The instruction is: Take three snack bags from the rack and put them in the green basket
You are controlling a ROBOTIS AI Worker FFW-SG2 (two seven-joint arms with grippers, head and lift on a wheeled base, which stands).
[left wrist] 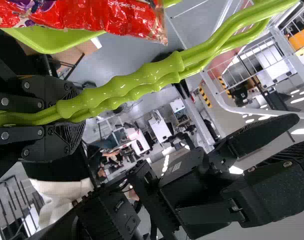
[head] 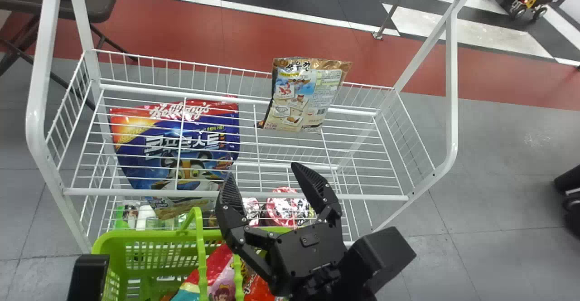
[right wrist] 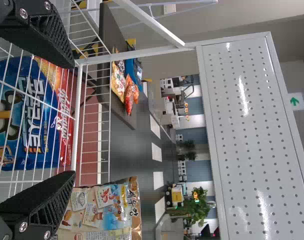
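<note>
At the back of the rack's upper shelf, the tan snack bag stands upright, probably kept from tipping by the rear rail, while the empty right claw has its fingers spread, ready to straddle it. The left claw is clamped on the handles of the green basket, likely steadying it in front for a short drop onto the red bag inside. Shelf wires cover the blue cereal bag, and the raised handles could snag a lowered snack.

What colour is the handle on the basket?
The handle is bright, shiny green all along, and the left wrist view shows it best.
</note>
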